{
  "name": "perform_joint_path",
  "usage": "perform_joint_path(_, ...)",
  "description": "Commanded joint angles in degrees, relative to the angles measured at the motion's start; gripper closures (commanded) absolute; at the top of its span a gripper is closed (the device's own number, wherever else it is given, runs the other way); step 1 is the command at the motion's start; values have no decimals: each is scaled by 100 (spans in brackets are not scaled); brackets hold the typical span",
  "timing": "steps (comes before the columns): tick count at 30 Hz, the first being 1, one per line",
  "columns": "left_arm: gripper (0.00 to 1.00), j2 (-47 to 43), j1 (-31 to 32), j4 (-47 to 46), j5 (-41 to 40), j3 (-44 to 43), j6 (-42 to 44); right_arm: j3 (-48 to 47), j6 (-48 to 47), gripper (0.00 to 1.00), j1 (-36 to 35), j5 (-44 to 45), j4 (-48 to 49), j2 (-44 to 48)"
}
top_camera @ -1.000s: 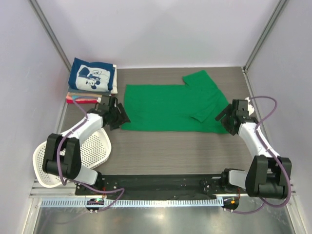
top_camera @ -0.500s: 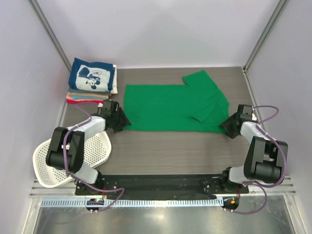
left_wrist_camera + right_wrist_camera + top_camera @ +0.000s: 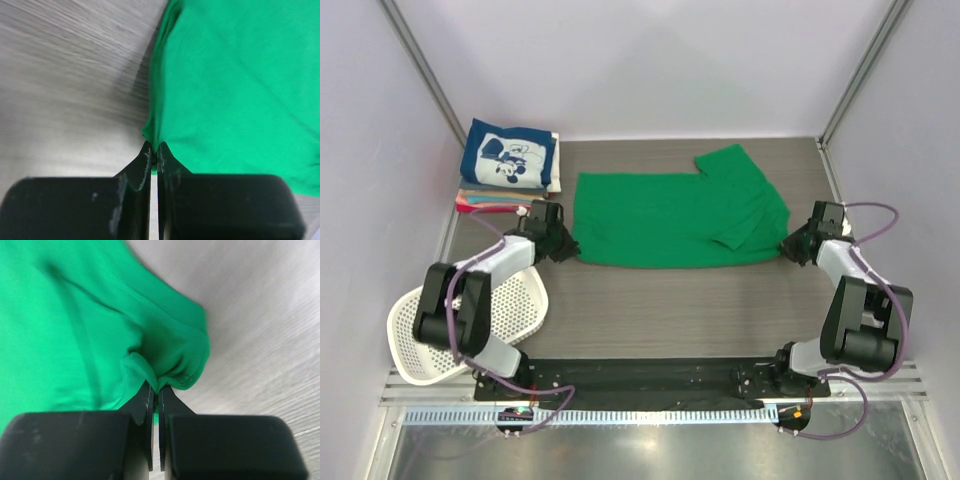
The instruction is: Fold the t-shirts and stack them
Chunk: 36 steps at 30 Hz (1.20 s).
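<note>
I have both arms at the near corners of the green t-shirt [image 3: 660, 218], which lies spread flat across the middle of the wood-grain table [image 3: 670, 305], one short sleeve folded in over its right part and the other sticking out toward the far edge. The left gripper [image 3: 570, 247] is down at the table, its fingers clenched on the shirt's near left corner; in the left wrist view the two black fingertips [image 3: 144, 162] stand almost together, with the corner of green cloth caught right at their tips and the rest of the shirt spreading away ahead and to their right. The right gripper [image 3: 786, 245] is pinched on the near right corner; in the right wrist view a small bunched fold of green hem sits gathered just above the closed tips, with bare table to their right. Beyond the left fingers and off to their left sits a stack of folded t-shirts [image 3: 492, 201] with the navy t-shirt [image 3: 508, 156], white cartoon print up, on top. The white perforated basket [image 3: 510, 305] rests on the table behind the left fingers, beside that arm.
</note>
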<state>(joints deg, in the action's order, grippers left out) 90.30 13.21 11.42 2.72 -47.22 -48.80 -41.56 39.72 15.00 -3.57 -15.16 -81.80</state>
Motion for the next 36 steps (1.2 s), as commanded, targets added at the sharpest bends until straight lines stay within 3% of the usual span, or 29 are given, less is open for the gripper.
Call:
perform_joint_path(1,100,-1030,-3,254,-674,-218,-218,-765,-79,99,29,522,-258,787)
perform_joint_path(4,100,-1786,-3,431,-764,265,-428,-407,-61,99,230,490,-698,1052)
perform_joint_path(9,100,-2288,15,352,-308,1345,-701,639,0,99,476,184,-787,1043)
perform_joint_path(13,100,-2727,85,422,-35,1829,-798,886,-18,99,802,24,-804,1209)
perform_joint_path(17,100,-3272,111,738,-35,2068,-842,931,-17,96,881,-29,-1163,1946)
perform_joint_path(19,100,-3475,120,896,-26,2085,-842,974,-26,90,890,6,-1331,2246)
perform_joint_path(22,96,-3844,138,1125,79,2147,-886,966,-52,73,899,32,-1648,2730)
perform_joint_path(23,90,-4019,146,1178,114,2173,-886,948,-44,52,899,-20,-1727,2818)
perform_joint_path(24,76,-4081,147,1204,141,2156,-895,870,17,42,899,-38,-1762,2932)
perform_joint_path(26,63,-4213,147,1353,185,2060,-851,782,105,27,890,-152,-1806,3003)
perform_joint_path(27,54,-4309,155,1432,168,1894,-816,659,149,25,899,-353,-1746,3021)
perform_joint_path(32,44,-4363,147,1671,-34,1304,-342,-105,-201,22,645,-872,-711,2539)
perform_joint_path(36,44,-4267,155,1013,-123,1584,-121,-2024,-746,22,-556,-435,-769,915)
